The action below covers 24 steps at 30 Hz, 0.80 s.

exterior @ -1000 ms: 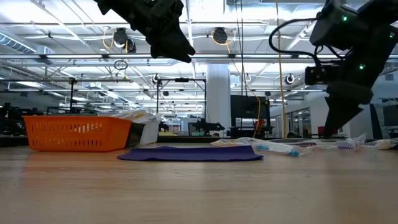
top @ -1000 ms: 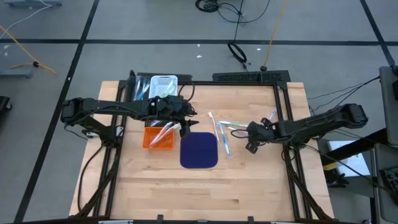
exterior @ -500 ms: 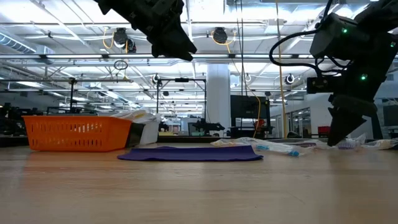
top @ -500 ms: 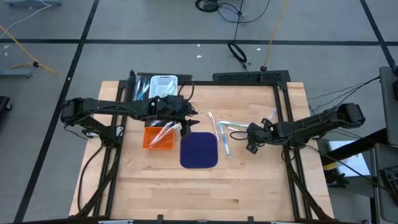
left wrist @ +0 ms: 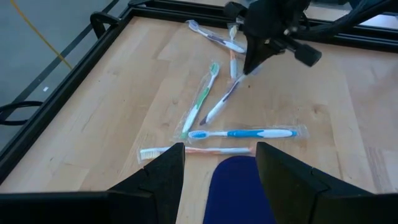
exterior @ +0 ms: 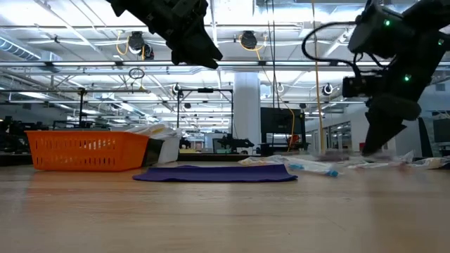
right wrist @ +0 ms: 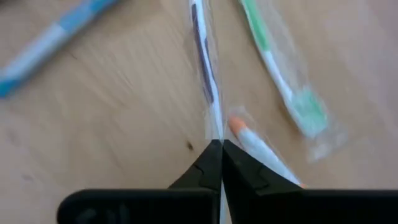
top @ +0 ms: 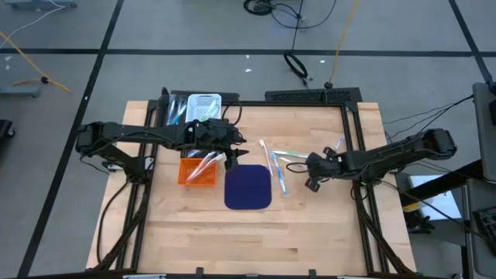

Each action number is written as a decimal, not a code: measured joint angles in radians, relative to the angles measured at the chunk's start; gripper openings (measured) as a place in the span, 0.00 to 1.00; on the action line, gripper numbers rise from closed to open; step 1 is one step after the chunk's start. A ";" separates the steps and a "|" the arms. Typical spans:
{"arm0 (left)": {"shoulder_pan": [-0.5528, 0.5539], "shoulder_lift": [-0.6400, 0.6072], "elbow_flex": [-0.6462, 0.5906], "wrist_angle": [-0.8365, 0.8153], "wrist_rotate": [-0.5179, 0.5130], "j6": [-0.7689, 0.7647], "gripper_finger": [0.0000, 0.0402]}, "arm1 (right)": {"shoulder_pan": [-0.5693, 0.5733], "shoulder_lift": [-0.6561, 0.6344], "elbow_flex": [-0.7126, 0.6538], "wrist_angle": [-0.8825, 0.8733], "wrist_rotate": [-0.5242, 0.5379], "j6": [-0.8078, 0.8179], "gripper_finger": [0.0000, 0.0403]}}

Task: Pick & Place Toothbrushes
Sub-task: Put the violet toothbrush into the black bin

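Several wrapped toothbrushes lie flat on the wooden table right of the dark blue mat: a purple one, a green one, a blue one and a pink one. My right gripper is low over them, fingers pointing down, shut on the purple one; it also shows in the high view and the low view. My left gripper is open and empty, high over the edge between the orange basket and the mat. My right gripper pinches the clear wrapper at one end of the purple toothbrush between its two fingertips. The fingers come from above, pointing down, and meet the end of the brush's length. The rest of the toothbrush trails away from the fingers, low at the table.
The orange basket holds several wrapped toothbrushes. A white and blue basket stands behind it at the far edge. More toothbrushes lie near the table's right frame rail. The near half of the table is bare wood.
My right gripper has dipped down to the toothbrushes and then come up a little. The toothbrush under it now shows blurred in the low view, in motion.
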 joint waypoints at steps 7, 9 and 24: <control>0.000 0.000 0.000 0.004 0.000 -0.003 0.50 | 0.000 -0.068 0.053 0.037 0.030 -0.078 0.00; 0.000 0.000 0.000 0.007 0.000 -0.005 0.50 | 0.000 -0.092 0.058 0.083 0.034 -0.111 0.00; -0.012 0.000 0.000 0.164 0.000 -0.008 0.50 | 0.000 -0.186 0.058 0.637 0.106 -0.401 0.00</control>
